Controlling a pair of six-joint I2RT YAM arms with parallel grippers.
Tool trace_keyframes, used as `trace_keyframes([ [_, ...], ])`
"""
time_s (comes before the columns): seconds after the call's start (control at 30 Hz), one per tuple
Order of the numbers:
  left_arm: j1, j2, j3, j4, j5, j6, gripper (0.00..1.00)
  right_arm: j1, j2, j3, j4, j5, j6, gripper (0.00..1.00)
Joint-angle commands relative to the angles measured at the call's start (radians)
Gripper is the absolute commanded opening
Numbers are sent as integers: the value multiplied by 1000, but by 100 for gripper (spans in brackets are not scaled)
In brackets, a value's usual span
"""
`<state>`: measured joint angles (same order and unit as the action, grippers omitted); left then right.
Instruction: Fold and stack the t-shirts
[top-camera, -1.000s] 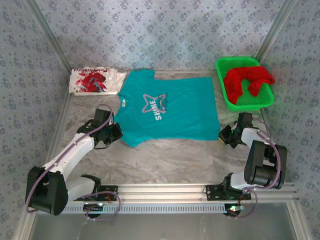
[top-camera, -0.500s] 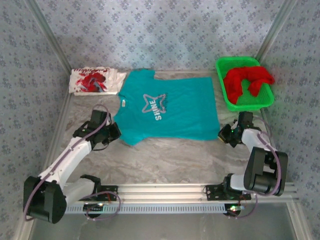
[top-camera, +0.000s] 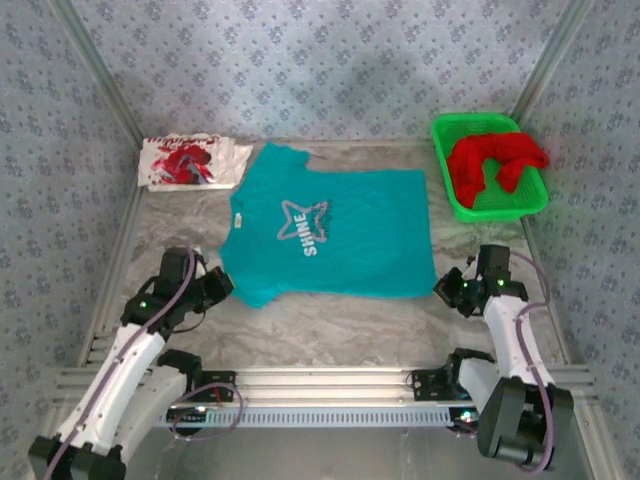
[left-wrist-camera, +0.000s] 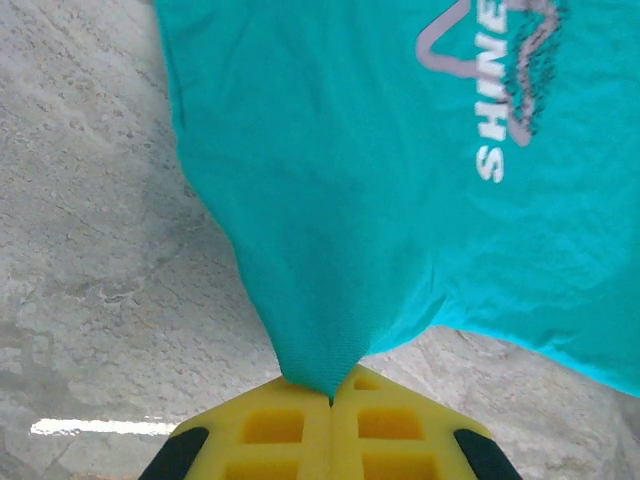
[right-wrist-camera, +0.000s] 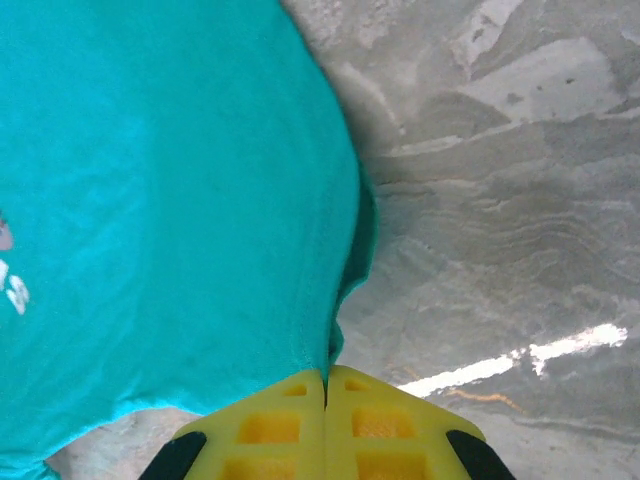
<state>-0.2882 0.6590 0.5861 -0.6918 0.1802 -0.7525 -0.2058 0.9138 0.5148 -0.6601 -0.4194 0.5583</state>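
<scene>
- Movement on both sides: the left gripper (top-camera: 216, 284) and the right gripper (top-camera: 448, 289) have both drawn back toward the near edge of the table (top-camera: 330, 325), arms folding in as they come.
- The teal t-shirt (top-camera: 330, 235) has come along with them. A second ago it lay closer to the far edge. Now it sits toward the middle of the table, with a wider strip of bare surface behind it.
- The left wrist view shows the yellow jaws pressed together on the shirt's near-left corner, the cloth drawn to a taut point between them.
- The right wrist view shows the same: jaws closed on the near-right corner, the edge of the cloth curling over just above the pinch.
- The shirt is spread out print-up, its near corners held up off the table, lettering readable, now turned a little askew from how it lay before.
- Nothing else has stirred. The white t-shirt with red print (top-camera: 190, 162) sits at the far left as it did, and the red t-shirt (top-camera: 495, 160) is still heaped in the green basket (top-camera: 441, 135) at the far right.
- This reads as a drag to bring the teal shirt within reach and smooth it out. No fold is in it yet, so the folding proper looks still to come, with the red shirt waiting after that.
</scene>
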Motion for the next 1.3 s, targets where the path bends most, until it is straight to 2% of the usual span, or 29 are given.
trace_keyframes([
  [0.0, -6, -43, -1, -51, 43, -7, 0, 3, -20, 23, -61, -4, 13, 0],
  [0.17, -6, 6, 34, 20, 48, 13, 0, 5, -7, 59, -9, -4, 50, 0],
  [0.3, -3, 148, 141, 66, 17, 63, 0, 5, 71, 118, 50, -1, 52, 0],
  [0.43, 31, 289, 234, 97, 39, 105, 0, 5, 172, 175, 104, -4, 33, 0],
  [0.83, 84, 569, 398, 134, 59, 217, 0, 28, 372, 303, 187, 22, 23, 0],
  [1.27, 95, 691, 479, 141, 10, 293, 0, 57, 480, 355, 243, 69, 24, 0],
])
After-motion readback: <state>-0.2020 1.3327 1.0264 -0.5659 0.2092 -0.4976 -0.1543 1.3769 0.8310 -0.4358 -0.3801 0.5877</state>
